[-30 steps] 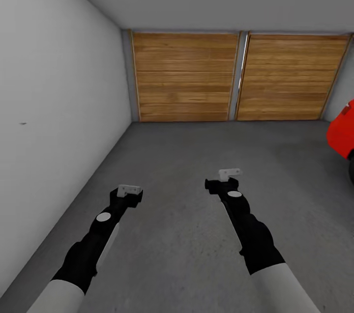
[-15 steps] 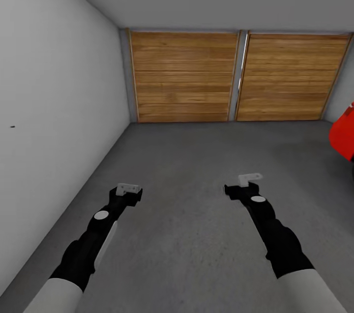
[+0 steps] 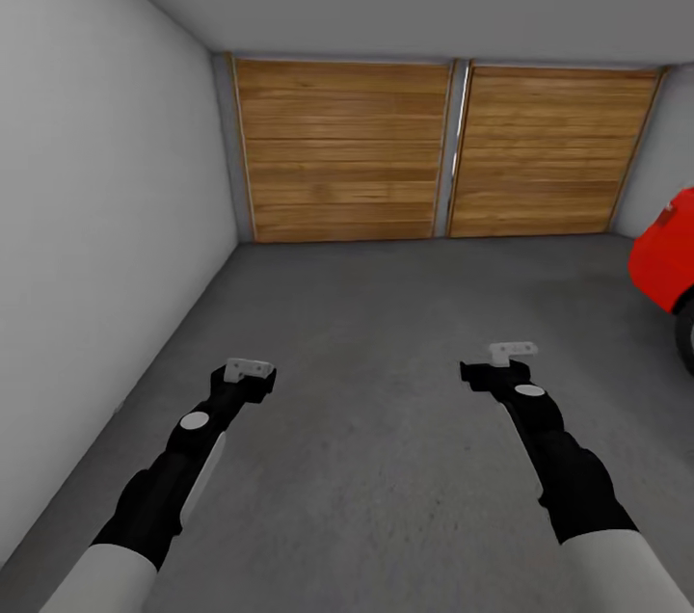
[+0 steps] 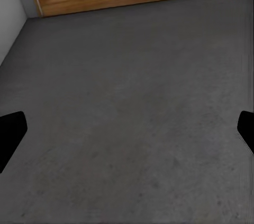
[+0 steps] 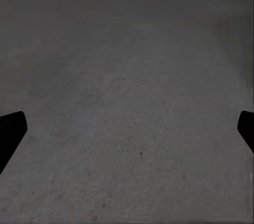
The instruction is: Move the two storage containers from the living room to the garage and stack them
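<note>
Pincers [image 3: 249,369] [image 3: 512,350] gape (both empty) over floor [image 3: 386,324].

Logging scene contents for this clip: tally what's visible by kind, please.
Wooden panel doors: 2
Red car: 1, partly in frame
Robot end effectors: 2, left, right, both open and empty
Total: 5

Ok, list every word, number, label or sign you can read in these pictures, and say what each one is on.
None: no readable text in any view.
Wooden doors: plain planks, no lettering or numbers.
Red car: a bare red panel at the picture's edge, no badge or plate visible.
White wall and concrete floor: unmarked.
Left gripper and right gripper: plain pale fittings on black arms, no labels.
</note>
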You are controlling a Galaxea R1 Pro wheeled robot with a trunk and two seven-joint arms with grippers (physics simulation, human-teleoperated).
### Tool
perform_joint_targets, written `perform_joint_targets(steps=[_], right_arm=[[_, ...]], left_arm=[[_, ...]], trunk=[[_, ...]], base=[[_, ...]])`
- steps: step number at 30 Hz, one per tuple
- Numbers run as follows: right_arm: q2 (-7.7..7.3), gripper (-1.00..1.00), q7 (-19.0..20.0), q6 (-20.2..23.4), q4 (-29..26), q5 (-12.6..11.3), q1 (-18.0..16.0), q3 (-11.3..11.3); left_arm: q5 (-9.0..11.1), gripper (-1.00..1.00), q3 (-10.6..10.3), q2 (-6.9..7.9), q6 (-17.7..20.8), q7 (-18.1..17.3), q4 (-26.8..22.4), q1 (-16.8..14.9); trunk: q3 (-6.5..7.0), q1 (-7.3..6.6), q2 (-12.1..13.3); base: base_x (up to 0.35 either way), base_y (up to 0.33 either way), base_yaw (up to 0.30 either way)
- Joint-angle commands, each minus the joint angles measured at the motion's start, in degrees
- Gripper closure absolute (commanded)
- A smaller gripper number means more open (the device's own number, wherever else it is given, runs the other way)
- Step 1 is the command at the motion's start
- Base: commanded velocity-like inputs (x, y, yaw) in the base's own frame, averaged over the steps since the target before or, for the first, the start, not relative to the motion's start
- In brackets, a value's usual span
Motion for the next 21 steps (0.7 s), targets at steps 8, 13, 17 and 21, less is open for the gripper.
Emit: perform_joint_targets(steps=[8,13,17,21], right_arm=[[-0.16,-1.00,-0.20,0.32,-0.01,-0.07,0.45,-0.25],[-0.18,-1.00,-0.17,0.30,-0.01,-0.06,1.14,-0.31],[-0.18,-1.00,-0.16,0.31,-0.01,-0.04,1.58,-0.97],[-0.17,-1.00,-0.16,0.30,-0.01,-0.04,1.73,-1.40]], left_arm=[[0.13,-1.00,0.01,0.08,0.15,0.06,-0.24,0.02],[0.15,-1.00,0.02,0.08,0.11,0.11,-0.29,-0.01],[0.11,-1.00,0.02,0.03,0.00,0.09,-0.12,0.00],[0.09,-1.00,0.01,0.02,-0.05,0.08,-0.05,0.00]], trunk=[[-0.01,0.01,-0.03],[0.04,0.01,-0.03],[0.17,0.01,-0.03],[0.32,0.01,-0.03]], base=[[0.040,0.006,-0.121],[0.006,0.001,-0.087],[0.002,0.000,-0.206],[0.001,0.000,-0.243]])
